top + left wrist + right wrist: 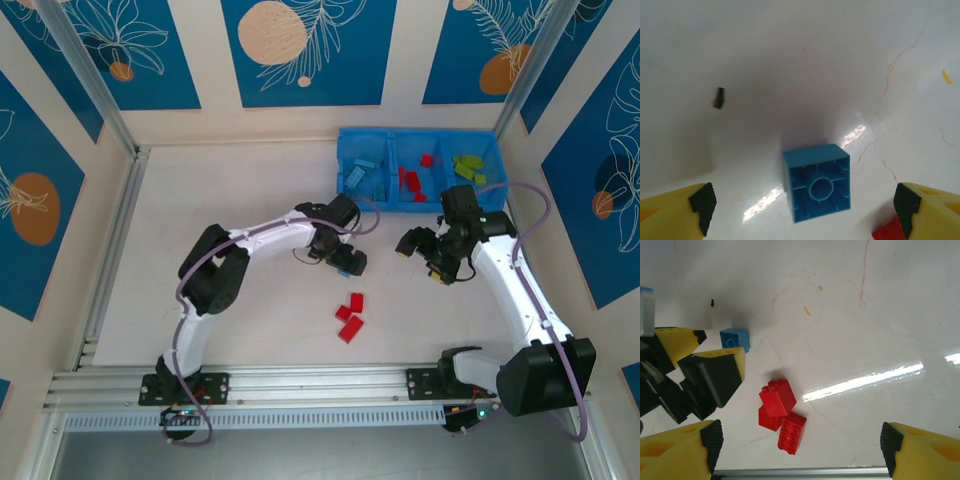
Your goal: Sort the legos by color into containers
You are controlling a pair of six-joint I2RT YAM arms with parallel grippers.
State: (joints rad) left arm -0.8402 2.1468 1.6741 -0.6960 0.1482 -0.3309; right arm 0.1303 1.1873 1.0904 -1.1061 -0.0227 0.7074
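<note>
My left gripper [345,262] is near the middle of the table [230,200], its fingers spread wide. In the left wrist view a light blue brick [817,182] lies between the yellow fingertips [702,205], touching neither, with its hollow underside turned up. The corner of a red brick [886,233] shows just beside the right-hand fingertip. My right gripper [425,250] sits to the right of the left one, its fingers also apart and holding nothing. From its wrist camera I see three red bricks [780,412] clustered together on the table, nearer to me than the blue one. The blue tray [345,135] stands at the far right, with light blue bricks [365,175] in its left compartment, red pieces [413,182] in the middle and green pieces [468,165] in the right.
</note>
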